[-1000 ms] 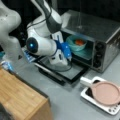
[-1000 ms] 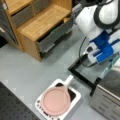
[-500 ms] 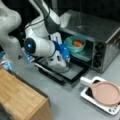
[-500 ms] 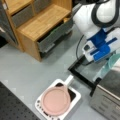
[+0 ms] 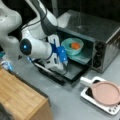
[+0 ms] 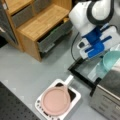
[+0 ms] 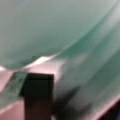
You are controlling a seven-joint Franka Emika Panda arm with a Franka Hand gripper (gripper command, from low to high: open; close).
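One toaster oven (image 5: 100, 37) is sitting open, holding one teal bowl (image 5: 72, 46). One pink pan (image 6: 55, 100) and one wooden cabinet (image 6: 32, 25) are standing nearby.

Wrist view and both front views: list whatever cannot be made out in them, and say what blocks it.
- Hand: in a front view the blue and white wrist covers the fingertips at the teal bowl; whether they grip the rim cannot be told.
- Wrist view: one dark finger against a teal blur; nothing else is readable.
- Orange thing in the bowl: too blurred to identify.
- Toaster oven: cut off by a front view's right edge.
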